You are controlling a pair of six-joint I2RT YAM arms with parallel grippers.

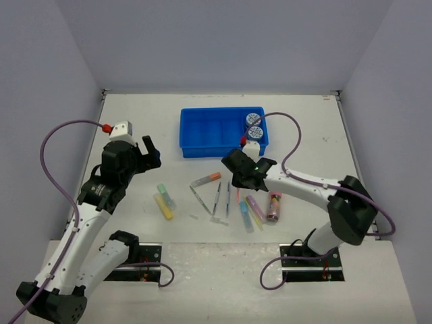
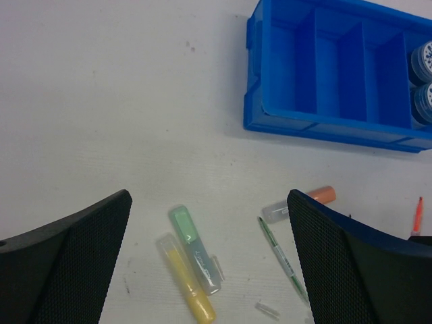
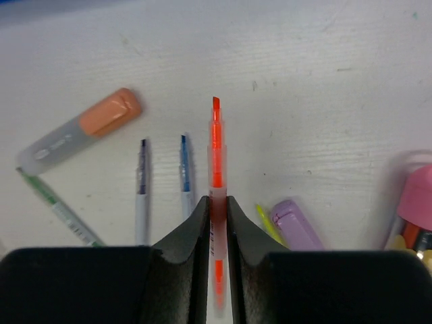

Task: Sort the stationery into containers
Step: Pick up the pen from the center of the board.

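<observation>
My right gripper (image 3: 217, 202) has its two black fingers pinched almost shut on a thin orange-red plastic pen (image 3: 216, 145), low in the middle of the right wrist view, with the pen's tip pointing up-frame. My left gripper (image 2: 208, 199) stands fully wide, holding nothing. The shallow bright blue plastic tray (image 2: 317, 128) sits upper right in the left wrist view, with two round blue-grey patterned discs (image 2: 424, 62) in its right-end compartment.

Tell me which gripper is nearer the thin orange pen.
Right. The right gripper has its jaws shut on the orange pen itself. The left gripper hangs open off to the left, above the green marker and yellow marker, apart from the pen.
</observation>
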